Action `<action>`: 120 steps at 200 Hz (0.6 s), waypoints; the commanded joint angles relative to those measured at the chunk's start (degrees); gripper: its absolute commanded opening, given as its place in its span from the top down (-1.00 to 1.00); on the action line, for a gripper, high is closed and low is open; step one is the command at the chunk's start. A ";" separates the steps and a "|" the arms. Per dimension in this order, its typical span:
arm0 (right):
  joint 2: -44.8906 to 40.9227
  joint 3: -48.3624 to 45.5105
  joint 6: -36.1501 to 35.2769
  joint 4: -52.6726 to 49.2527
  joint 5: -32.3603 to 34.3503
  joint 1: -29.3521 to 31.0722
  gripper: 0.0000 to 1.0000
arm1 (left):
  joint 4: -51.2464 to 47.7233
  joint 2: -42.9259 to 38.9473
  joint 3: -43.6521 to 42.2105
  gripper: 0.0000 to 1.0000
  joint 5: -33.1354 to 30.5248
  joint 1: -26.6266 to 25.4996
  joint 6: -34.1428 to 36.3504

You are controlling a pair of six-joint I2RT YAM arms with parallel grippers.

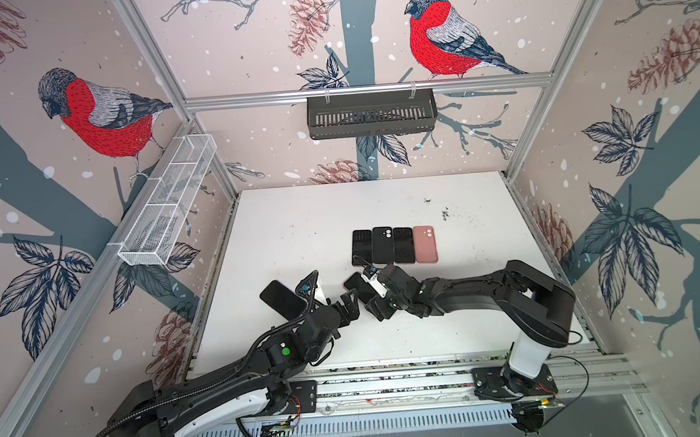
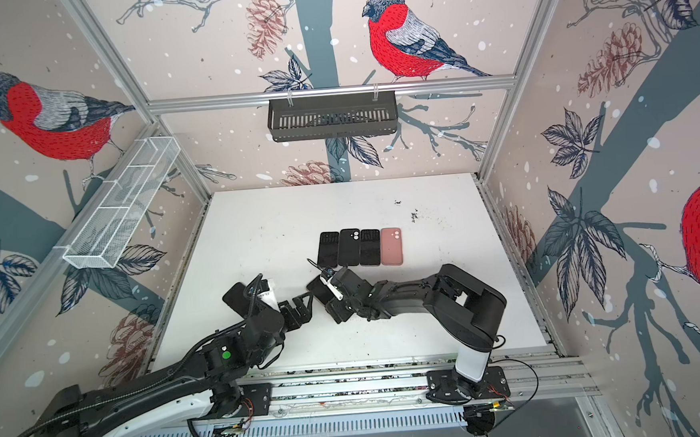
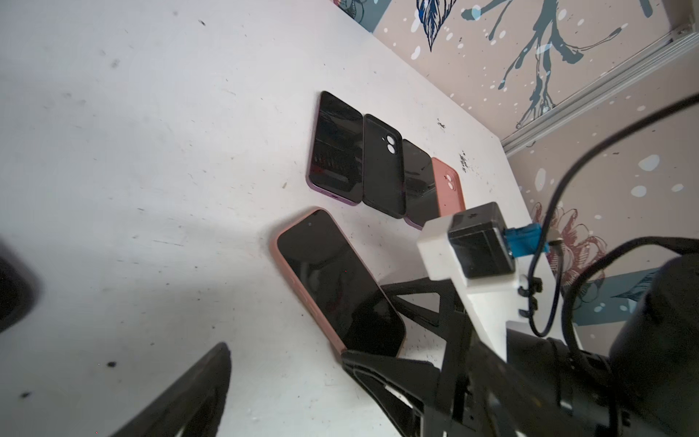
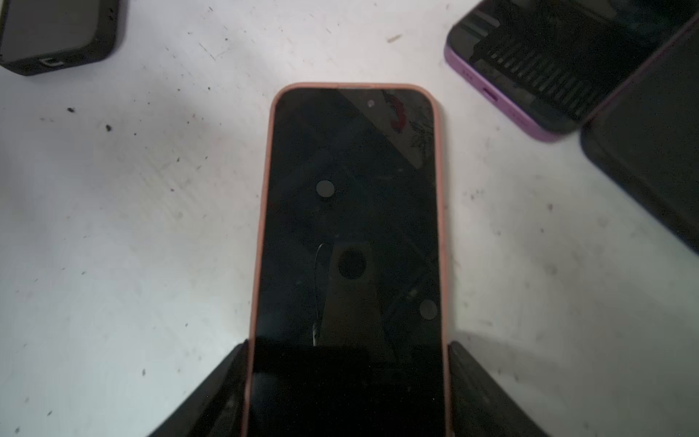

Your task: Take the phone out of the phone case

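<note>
The phone (image 4: 348, 212) lies screen up on the white table (image 1: 299, 231), still inside its pink phone case (image 4: 264, 212), whose rim shows all round the screen. My right gripper (image 4: 348, 344) is shut across the case's width at its near end, one finger on each long side. In both top views the same cased phone (image 1: 354, 285) (image 2: 317, 290) sits at the table's middle, partly under the right gripper (image 1: 363, 293). My left gripper (image 1: 351, 306) stands open just left of it, touching nothing. Both of its fingers (image 3: 204, 389) show in the left wrist view.
A row of several phones and cases lies just behind: a purple phone (image 1: 361, 248), a black case (image 1: 382, 246), another dark phone (image 1: 403, 245), a pink case (image 1: 425, 244). A black-cased phone (image 1: 280, 298) lies left of the left gripper. Baskets (image 1: 371, 114) hang on the walls.
</note>
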 commanded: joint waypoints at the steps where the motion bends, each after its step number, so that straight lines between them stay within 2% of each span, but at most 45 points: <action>1: -3.44 -3.64 4.20 5.20 -3.06 -0.95 -0.01 | 13.00 1.94 -1.89 -0.92 6.40 1.60 -2.26; 69: -11.62 -9.82 6.84 11.26 -7.94 -1.69 0.03 | 29.28 12.84 -5.95 -0.93 15.26 5.68 -6.79; 120: -12.82 -11.84 7.53 13.47 -9.97 -1.65 0.08 | 40.24 21.86 -7.61 -0.90 19.16 7.10 -10.05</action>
